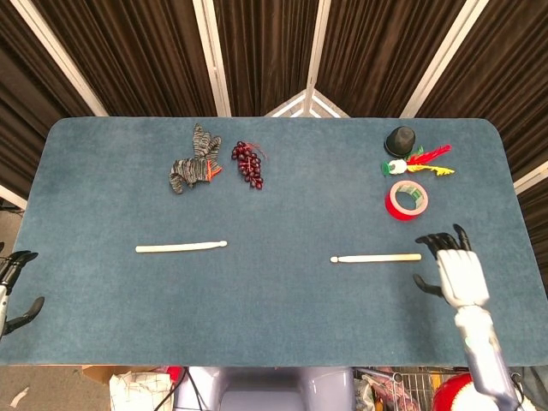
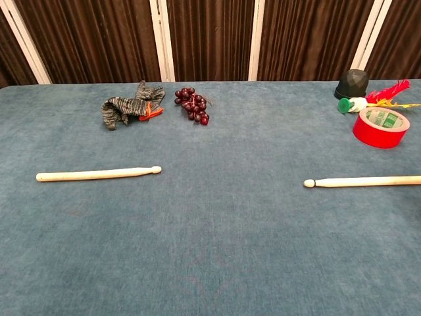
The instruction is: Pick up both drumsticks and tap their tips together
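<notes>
At the table's right edge, the right hand (image 1: 455, 272) hangs empty, fingers spread, just beside the butt of the right pale wooden drumstick (image 1: 376, 257); nothing gripped yet.
Left hand (image 1: 14, 291) sits off the left edge, empty, fingers apart, well apart from the left pale wooden drumstick (image 1: 181, 247). Both sticks lie flat on the blue felt table (image 1: 282, 317), tips pointing inward. Judgement: sticks light, stiff, smooth, liable to roll; take hold on the thicker butt end, leaving tips free for tapping. No containers seen; the red tape roll (image 1: 405, 199) lies flat and nothing shows in its core. Purple grape bunch (image 1: 248, 163) sits further back.
</notes>
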Motion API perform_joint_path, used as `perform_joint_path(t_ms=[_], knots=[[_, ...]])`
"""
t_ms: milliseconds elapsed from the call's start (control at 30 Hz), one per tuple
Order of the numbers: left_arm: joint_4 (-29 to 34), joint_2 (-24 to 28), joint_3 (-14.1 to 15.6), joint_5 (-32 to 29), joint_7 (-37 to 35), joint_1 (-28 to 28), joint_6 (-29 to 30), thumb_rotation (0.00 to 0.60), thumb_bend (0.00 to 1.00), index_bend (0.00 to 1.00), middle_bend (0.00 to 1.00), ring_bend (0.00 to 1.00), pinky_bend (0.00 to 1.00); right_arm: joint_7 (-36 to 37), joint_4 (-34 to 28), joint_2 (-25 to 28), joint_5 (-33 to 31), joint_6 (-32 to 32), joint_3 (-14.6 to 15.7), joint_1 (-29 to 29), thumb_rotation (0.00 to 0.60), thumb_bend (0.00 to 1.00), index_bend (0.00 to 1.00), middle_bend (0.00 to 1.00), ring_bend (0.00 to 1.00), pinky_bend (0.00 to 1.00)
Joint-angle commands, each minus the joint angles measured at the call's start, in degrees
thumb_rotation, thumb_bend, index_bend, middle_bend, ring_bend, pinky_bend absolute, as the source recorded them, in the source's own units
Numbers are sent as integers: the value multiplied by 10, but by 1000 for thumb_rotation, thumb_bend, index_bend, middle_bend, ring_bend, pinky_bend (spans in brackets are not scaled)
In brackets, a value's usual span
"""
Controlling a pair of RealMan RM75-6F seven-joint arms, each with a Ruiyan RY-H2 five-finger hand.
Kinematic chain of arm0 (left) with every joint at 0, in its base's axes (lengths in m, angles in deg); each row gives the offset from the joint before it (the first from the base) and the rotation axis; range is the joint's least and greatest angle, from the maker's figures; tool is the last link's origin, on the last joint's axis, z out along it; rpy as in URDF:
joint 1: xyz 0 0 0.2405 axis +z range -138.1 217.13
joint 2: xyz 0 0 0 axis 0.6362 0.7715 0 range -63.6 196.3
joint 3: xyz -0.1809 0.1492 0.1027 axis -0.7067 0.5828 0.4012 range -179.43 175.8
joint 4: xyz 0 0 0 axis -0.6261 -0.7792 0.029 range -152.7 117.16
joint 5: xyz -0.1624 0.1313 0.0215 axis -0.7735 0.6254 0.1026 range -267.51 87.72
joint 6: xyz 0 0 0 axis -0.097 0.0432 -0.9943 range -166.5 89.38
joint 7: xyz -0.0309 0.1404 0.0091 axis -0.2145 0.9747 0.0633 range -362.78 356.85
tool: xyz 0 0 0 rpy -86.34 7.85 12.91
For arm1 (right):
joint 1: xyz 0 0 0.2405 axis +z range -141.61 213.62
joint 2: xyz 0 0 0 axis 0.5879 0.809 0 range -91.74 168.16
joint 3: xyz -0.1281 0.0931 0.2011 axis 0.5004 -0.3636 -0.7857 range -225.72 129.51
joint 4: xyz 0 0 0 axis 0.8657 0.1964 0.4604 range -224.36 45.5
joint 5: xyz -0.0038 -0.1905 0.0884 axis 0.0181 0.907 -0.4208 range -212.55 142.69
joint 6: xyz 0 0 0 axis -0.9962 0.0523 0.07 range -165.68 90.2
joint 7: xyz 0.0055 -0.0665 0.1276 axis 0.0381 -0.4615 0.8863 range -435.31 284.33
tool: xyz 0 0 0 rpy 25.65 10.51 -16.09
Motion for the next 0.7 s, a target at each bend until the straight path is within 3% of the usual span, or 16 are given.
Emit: perform_joint_path(t_ms=[33,300,700], knots=[[0,0,0,-1,2,0,0,600,383,206,189,0,0,-36,34,-24,-47,57,-18,44,600,254,364,336,239,0],[0,-2,-2,-6,8,2,4,600,383,206,191,0,0,-65,95,-64,-115,128,-20,90,600,253,366,383,255,0],[3,-6,-1,-9,19,1,1,600,383,206,191,0,0,-71,168,-114,-142,153,-4,117,600,254,455,409,270,0]])
